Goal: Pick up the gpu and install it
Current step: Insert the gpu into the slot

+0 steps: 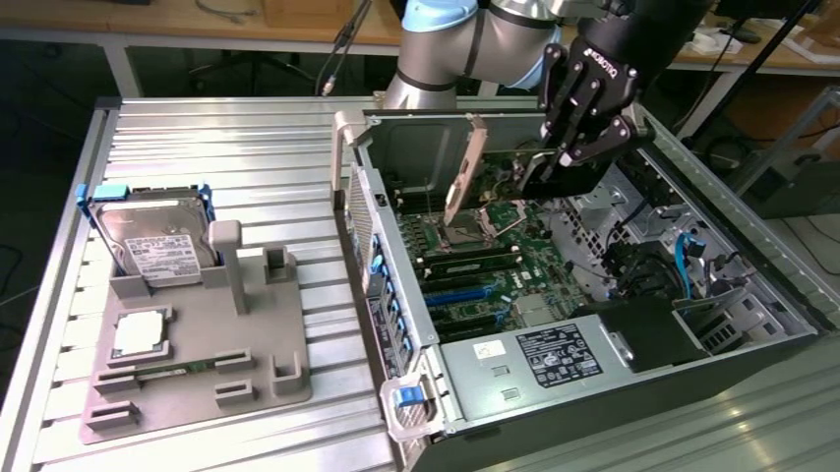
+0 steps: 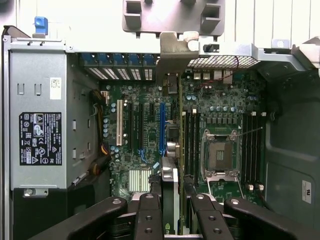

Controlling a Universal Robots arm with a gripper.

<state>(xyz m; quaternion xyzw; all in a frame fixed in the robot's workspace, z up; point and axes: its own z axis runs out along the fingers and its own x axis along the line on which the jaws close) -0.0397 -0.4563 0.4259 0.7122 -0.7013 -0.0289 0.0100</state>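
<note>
1. The gpu (image 1: 463, 172) is held edge-on and upright over the open computer case (image 1: 735, 374), its silver end bracket (image 2: 172, 52) toward the case's rear wall — in the wrist view the card (image 2: 170, 185) runs as a thin strip from between the fingers out across the motherboard (image 2: 150, 125).
2. The gripper (image 2: 170, 210) is part-closed, its black fingers (image 2: 149, 215) clamped on either side of the card's near end.
3. Beneath lie the empty processor socket (image 2: 220, 155), the blue and white expansion slots and the grey power supply (image 1: 545, 359).
4. Toward the exterior view's left, on the ribbed metal table (image 1: 236, 138), a grey holder (image 1: 197, 344) carries a hard drive in a blue frame (image 1: 151, 236) — well apart from the case.
</note>
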